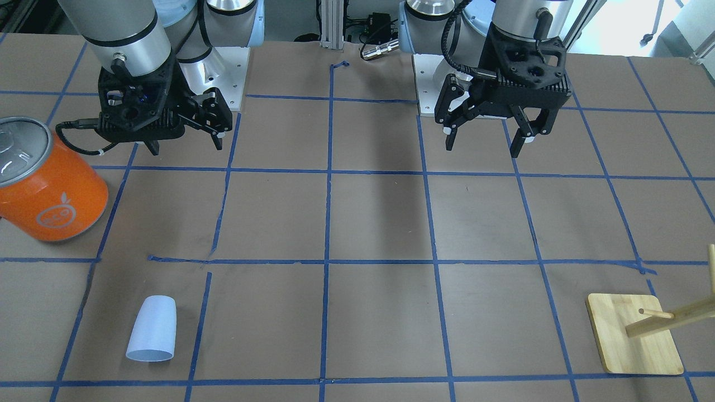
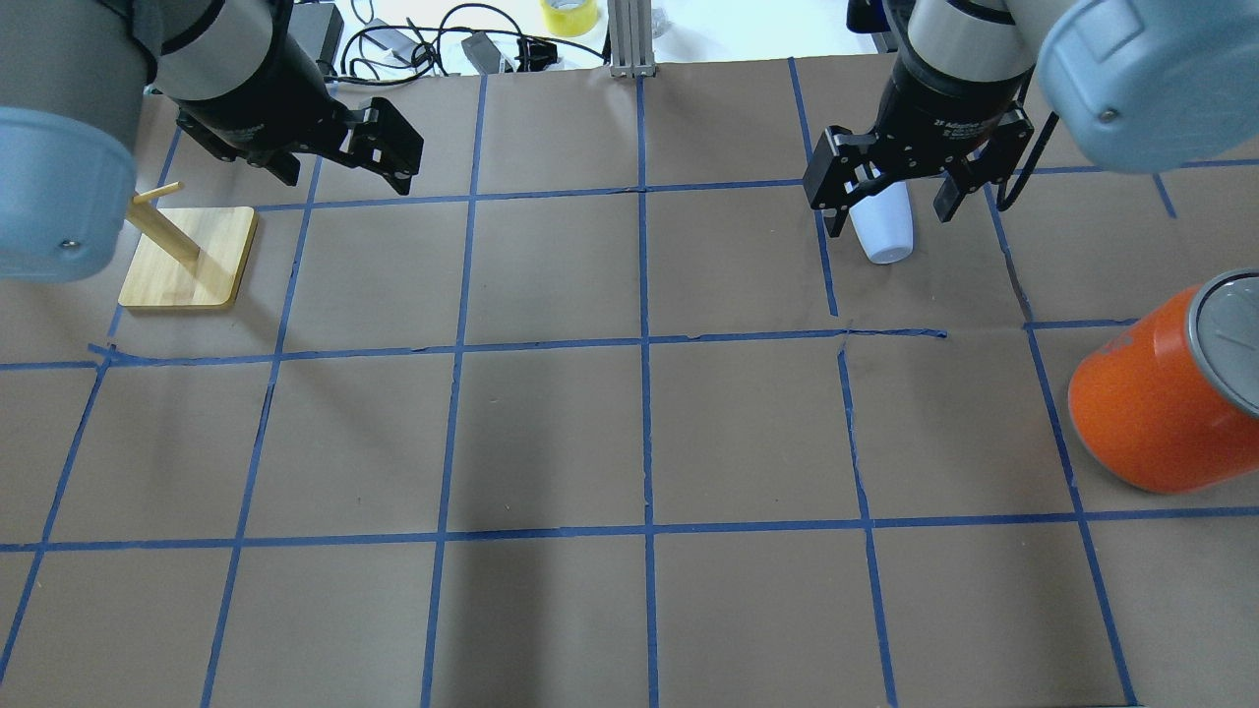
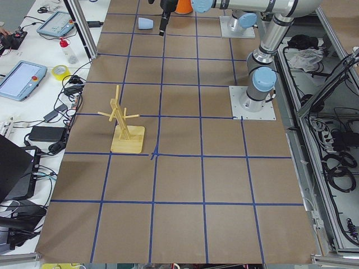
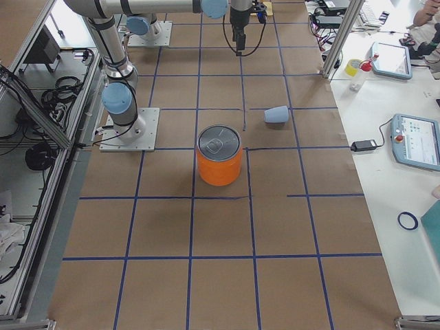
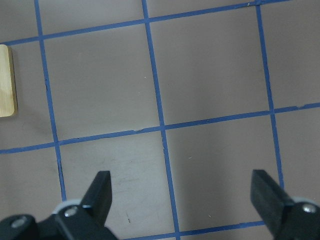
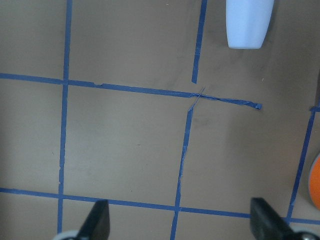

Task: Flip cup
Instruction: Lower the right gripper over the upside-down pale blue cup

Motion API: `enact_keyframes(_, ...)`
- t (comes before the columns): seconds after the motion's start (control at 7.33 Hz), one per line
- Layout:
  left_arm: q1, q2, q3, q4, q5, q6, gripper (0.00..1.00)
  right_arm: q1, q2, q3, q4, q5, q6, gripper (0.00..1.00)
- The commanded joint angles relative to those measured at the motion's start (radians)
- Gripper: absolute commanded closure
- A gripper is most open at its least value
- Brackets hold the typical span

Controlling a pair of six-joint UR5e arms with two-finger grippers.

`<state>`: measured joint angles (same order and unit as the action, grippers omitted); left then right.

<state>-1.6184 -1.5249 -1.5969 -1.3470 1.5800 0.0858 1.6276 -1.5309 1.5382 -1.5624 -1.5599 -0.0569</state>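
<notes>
The cup [image 1: 152,329] is a small pale blue-white tumbler lying on its side on the brown table, its mouth facing away from the robot. It also shows in the overhead view [image 2: 883,236], the right wrist view [image 6: 249,22] and the right side view [image 4: 277,114]. My right gripper [image 1: 186,146] is open and empty, held above the table on the robot's side of the cup; in the overhead view [image 2: 888,218] it partly covers the cup. My left gripper [image 1: 482,148] is open and empty, far from the cup, and also shows in the overhead view [image 2: 344,177].
A large orange can [image 1: 50,190] with a silver top stands near the right arm, also in the overhead view [image 2: 1161,393]. A wooden peg stand [image 1: 634,335] on a square base sits at the left arm's side [image 2: 187,261]. Blue tape lines grid the table.
</notes>
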Motion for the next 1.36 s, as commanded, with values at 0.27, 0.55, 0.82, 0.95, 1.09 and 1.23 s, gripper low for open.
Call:
enact_keyframes(0.27,0.0,0.0,0.0,-0.001,0.0,0.0,0.0,-0.026,0.021,0.022,-0.03,-0.025,-0.003,0.0)
enact_keyframes(0.55,0.0,0.0,0.0,-0.001,0.0,0.0,0.0,-0.046,0.034,0.022,-0.085,-0.029,0.0,0.0)
enact_keyframes(0.82,0.0,0.0,0.0,-0.001,0.0,0.0,0.0,-0.122,0.157,0.022,-0.223,-0.039,-0.03,0.0)
enact_keyframes(0.95,0.0,0.0,0.0,-0.001,0.0,0.0,0.0,-0.133,0.219,0.02,-0.276,-0.032,-0.043,0.0)
enact_keyframes(1.09,0.0,0.002,0.0,-0.003,0.0,0.0,0.0,-0.135,0.292,0.02,-0.372,-0.04,-0.044,0.0)
enact_keyframes(1.23,0.0,0.0,0.0,-0.001,0.0,0.0,0.0,-0.135,0.354,0.02,-0.48,-0.045,-0.044,0.0)
